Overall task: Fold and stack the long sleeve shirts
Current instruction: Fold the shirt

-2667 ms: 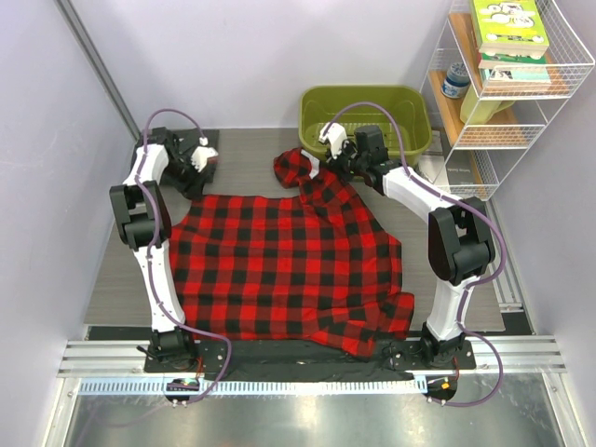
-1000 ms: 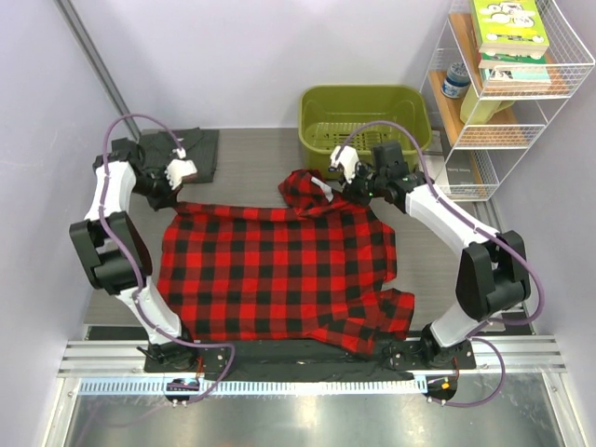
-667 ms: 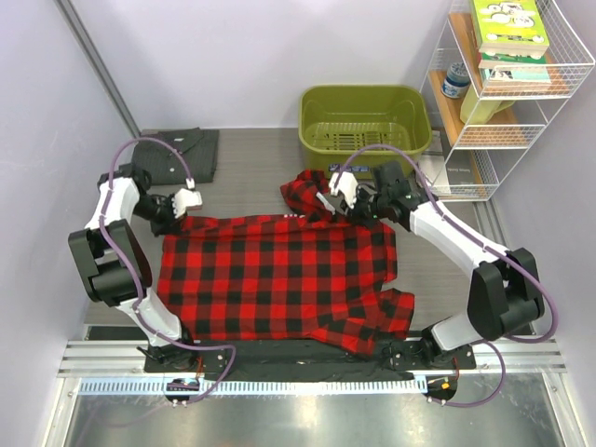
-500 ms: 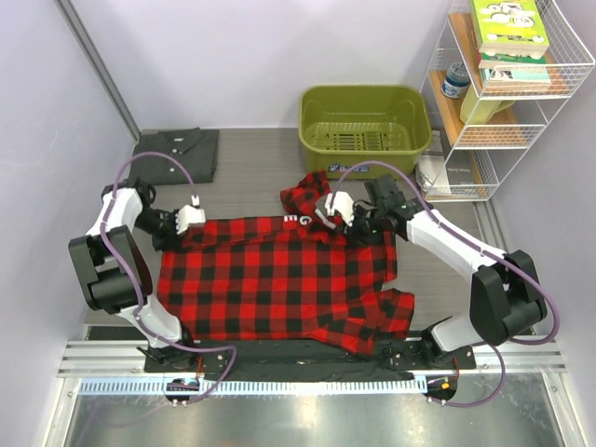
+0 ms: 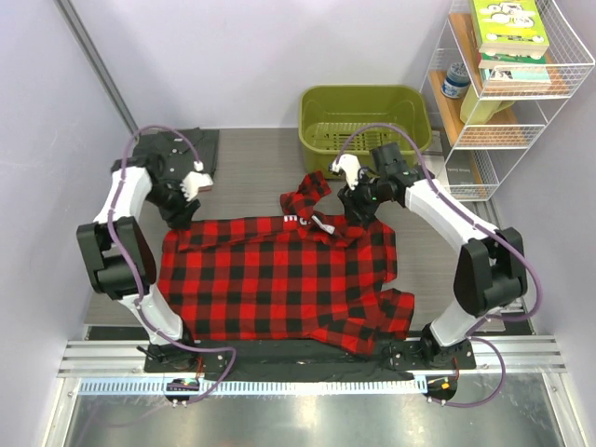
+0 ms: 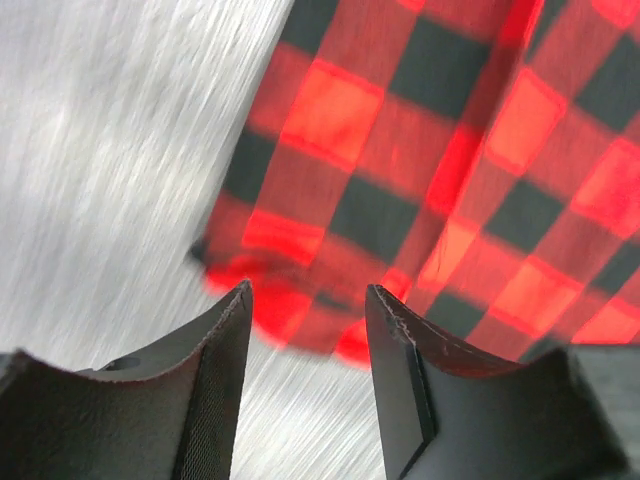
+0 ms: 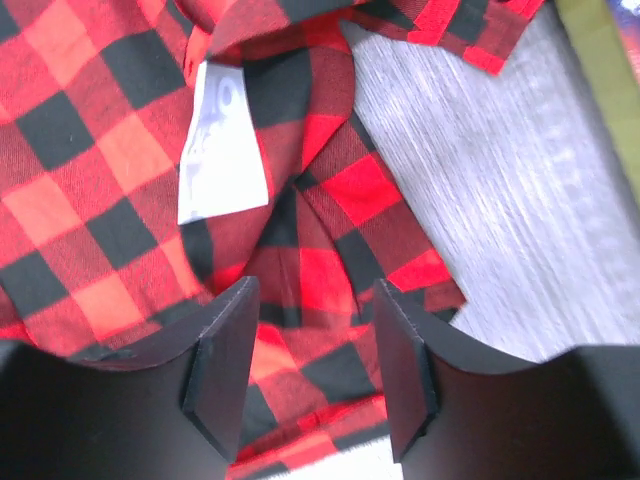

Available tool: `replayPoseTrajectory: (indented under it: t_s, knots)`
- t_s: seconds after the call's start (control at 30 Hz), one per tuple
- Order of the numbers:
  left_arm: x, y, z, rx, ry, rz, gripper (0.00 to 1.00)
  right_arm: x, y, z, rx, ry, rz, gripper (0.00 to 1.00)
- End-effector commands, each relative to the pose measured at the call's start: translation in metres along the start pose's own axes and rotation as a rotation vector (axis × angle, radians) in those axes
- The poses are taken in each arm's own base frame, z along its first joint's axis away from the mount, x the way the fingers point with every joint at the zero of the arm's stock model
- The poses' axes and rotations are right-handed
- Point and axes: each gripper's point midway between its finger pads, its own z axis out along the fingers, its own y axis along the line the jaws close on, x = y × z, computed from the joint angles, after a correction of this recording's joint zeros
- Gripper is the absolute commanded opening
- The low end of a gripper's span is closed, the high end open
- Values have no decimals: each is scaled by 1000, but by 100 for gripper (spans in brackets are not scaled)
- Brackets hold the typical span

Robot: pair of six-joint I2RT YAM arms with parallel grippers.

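From above, your left arm is bent out to the left, and the left gripper (image 5: 183, 203) hangs over the far-left corner of the plaid shirt (image 5: 279, 275). Your right arm reaches in from the right, with the right gripper (image 5: 349, 207) above the collar. The plaid shirt lies spread on the table (image 5: 251, 163) between the arms. The grey shirt (image 5: 200, 144) sits folded at the far left, partly behind the left arm. Half a second ago the left gripper was down on the plaid shirt's far edge, and the right gripper was holding that edge up. The left has since lifted off and the right has let go, leaving that edge turned over toward you as a band, with the white label (image 5: 321, 223) showing.

In your left wrist view, the left gripper (image 6: 305, 370) has let go. Its fingers (image 6: 215, 400) stand apart, with nothing between them. The plaid shirt's (image 6: 450, 150) corner lies below them on the table (image 6: 100, 150), blurred.

In your right wrist view, the right gripper (image 7: 310, 370) is likewise spread and holds nothing. It hangs above the rumpled plaid shirt (image 7: 90, 150) near the label (image 7: 222, 150). There is bare table (image 7: 520, 230) to the right and a strip of the green basket (image 7: 600, 60) at the corner.
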Motion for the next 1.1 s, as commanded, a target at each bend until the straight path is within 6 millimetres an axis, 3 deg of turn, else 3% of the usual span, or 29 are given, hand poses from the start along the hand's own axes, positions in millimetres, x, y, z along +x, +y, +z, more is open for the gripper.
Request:
replayPoseTrajectory:
  t_s: [0.0,0.17,0.37,0.47,0.57,0.6,0.67,0.7,0.77,0.8,0.9,0.93,1.07]
  knots:
    - [-16,-1,39,1,45,-162,49,3,4,22,-54,24,132,50]
    - [-16,-6,73,-3,91,-232,48,44,-1,38,-22,147,110,45]
    - [9,-4,108,-10,211,-299,40,86,-6,64,-15,263,120,43]
    - [10,8,119,-30,224,-347,37,101,-19,78,39,297,99,43]
    - [-3,37,124,-73,198,-390,35,104,-44,90,114,324,55,43]
    - [-3,38,131,-57,201,-402,34,103,-50,90,132,330,46,43]
    - [-15,49,125,-67,180,-408,34,92,-58,86,145,307,13,45]
    - [-19,49,124,-50,164,-405,34,80,-58,74,150,278,-5,46]
    - [-29,41,117,-20,125,-380,37,59,-45,60,98,206,-22,52]
    - [-38,39,112,-16,81,-364,40,41,-38,42,92,156,-31,55]
    - [-61,23,91,0,-33,-306,50,-4,-12,16,36,-10,-11,71]
    - [-71,22,77,-30,-72,-281,52,-12,-2,17,23,-35,-8,74]
    - [-84,13,56,-76,-146,-267,60,-57,5,27,47,-155,90,87]
